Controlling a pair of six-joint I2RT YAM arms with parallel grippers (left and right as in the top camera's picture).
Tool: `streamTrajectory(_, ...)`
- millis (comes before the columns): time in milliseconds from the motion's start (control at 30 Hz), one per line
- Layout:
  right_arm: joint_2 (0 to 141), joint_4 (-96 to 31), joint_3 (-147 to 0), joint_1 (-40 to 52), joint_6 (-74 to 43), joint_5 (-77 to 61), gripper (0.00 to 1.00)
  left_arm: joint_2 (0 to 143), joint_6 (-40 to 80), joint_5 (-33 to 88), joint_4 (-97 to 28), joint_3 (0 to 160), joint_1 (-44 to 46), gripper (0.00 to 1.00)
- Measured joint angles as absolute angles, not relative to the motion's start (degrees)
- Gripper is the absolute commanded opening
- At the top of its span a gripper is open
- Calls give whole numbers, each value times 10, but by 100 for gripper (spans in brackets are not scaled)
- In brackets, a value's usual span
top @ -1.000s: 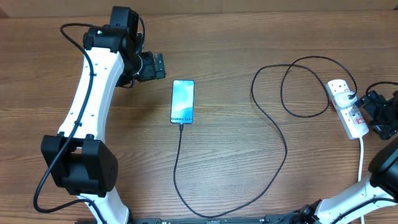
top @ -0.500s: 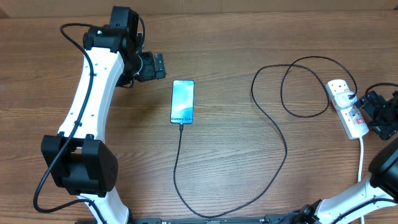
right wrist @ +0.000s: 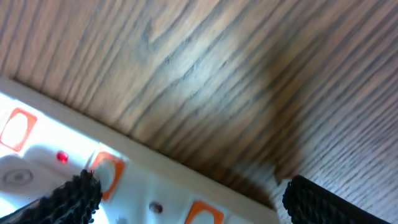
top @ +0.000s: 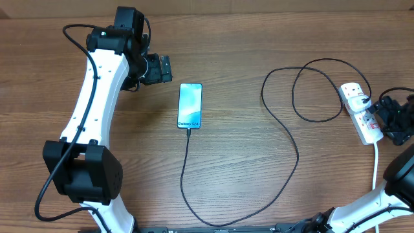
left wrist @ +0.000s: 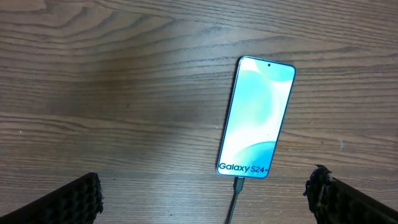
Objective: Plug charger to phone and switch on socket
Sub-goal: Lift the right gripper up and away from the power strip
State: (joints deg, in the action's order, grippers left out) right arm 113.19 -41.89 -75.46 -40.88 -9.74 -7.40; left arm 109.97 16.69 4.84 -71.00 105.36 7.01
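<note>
The phone [top: 189, 106] lies screen-up mid-table, its screen lit, also in the left wrist view [left wrist: 256, 121]. The charger [top: 292, 162] is a thin black cable. Its tip sits in the phone's lower end [left wrist: 239, 183] and its white plug is in the socket [top: 362, 116], a white power strip at the right edge. My left gripper [top: 165, 68] hovers open up and left of the phone, fingers [left wrist: 74, 202] wide apart with nothing between them. My right gripper [top: 383, 115] is open, right over the socket [right wrist: 137, 193], whose red-orange switches [right wrist: 107, 172] show between its fingers [right wrist: 336, 202].
The cable makes a wide loop [top: 317, 90] left of the power strip and a long bend near the front edge [top: 213, 222]. The strip's thick white cord [top: 376, 165] runs toward the front beside my right arm. Bare wood surrounds the phone.
Hardly anything differs. My right gripper has shifted a touch toward the socket. The left arm, phone and cable lie as before.
</note>
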Motion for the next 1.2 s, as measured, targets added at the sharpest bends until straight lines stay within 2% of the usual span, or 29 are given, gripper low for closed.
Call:
streamTrajectory(233,1128,-432,-752,-408,-74,-72,98,1100,167,48,-710,1054,70,100)
streamTrajectory(933,1080,-476,-803,-397,-60,-58,98,1100,167,48,-710,1054,70,100)
streamTrajectory(1067,1079,-481,-803,-397,-65,-64,95,1100,167,48,-710,1054,70,100)
streamTrajectory(1200,1079,-498,-803,-397,-78,-75,82,1100,167,48,-710,1054,70,99)
